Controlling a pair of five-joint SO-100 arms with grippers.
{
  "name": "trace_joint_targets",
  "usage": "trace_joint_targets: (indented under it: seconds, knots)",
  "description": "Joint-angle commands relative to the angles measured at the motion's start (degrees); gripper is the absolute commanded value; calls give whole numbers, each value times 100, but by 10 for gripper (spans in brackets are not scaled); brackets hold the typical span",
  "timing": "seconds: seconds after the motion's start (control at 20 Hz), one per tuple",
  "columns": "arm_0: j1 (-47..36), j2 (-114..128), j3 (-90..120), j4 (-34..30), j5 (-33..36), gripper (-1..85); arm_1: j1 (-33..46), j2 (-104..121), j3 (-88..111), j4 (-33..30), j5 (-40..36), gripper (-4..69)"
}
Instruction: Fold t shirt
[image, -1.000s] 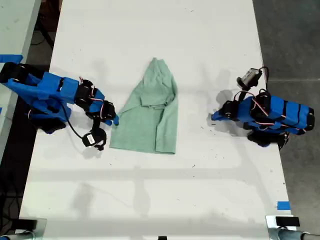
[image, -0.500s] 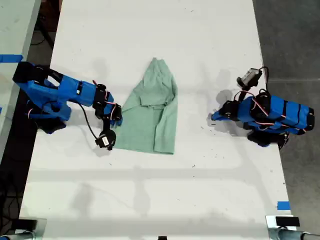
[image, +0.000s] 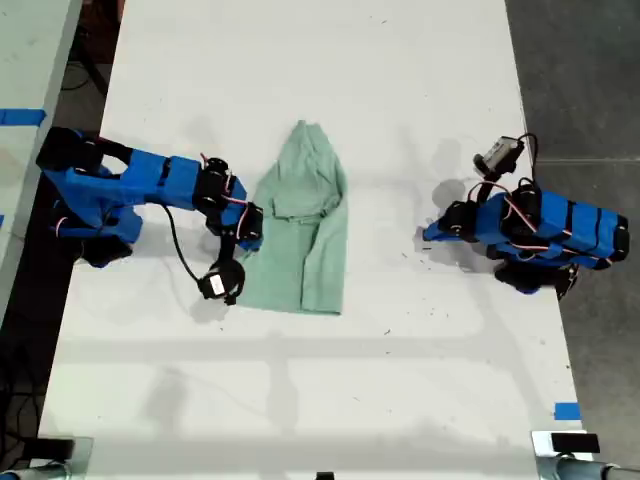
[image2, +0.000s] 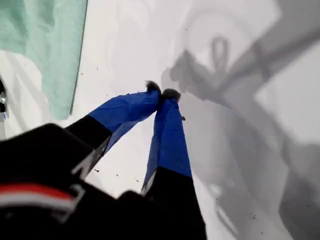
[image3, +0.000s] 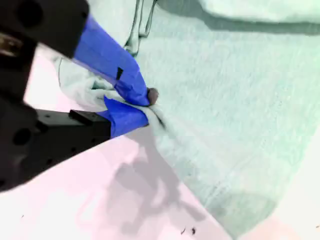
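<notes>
The second tool (image3: 145, 107) is pinched shut on the side edge of the t shirt (image: 300, 240), at the exterior view's left. The first tool (image2: 162, 93) is closed on nothing (its tips touch) and rests well apart at that view's right. The shirt lies on the white counter (image: 300, 400), its long way running up and down that view, so the held edge would likely be carried across toward the first tool.

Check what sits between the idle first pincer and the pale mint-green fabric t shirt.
Nothing: in the exterior view only bare white table lies between my first pincer and the pale mint-green fabric t shirt.
</notes>
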Motion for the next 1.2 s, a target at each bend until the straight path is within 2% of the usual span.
trace_joint_targets:
  seconds: [0.0, 0.15, 0.45, 0.6, 0.8, 0.9, 0.95, 1.15]
  knots:
    - [229, -835, -1723, 53, 325, -1, -9, 62, 202, 35, 44, 17]
    - [185, -2285, -3164, -44, 677, -1, -18, 62, 202, 44, 26, 17]
    - [35, -2918, -3419, -1195, 747, -1, -44, 62, 202, 44, 18, 17]
    - [-26, -2892, -3428, -1468, 729, 175, -79, 62, 193, 44, 26, 17]
    - [-114, -2716, -3428, -1485, 589, 300, -88, 62, 193, 44, 35, 17]
    - [-211, -2487, -3419, -1178, 545, 242, -88, 62, 193, 44, 35, 17]
    - [-299, -2118, -3375, -817, 492, 6, -88, 62, 193, 53, 35, 17]
    - [-510, 510, -2804, 255, 694, -1, -88, 62, 193, 53, 44, 17]
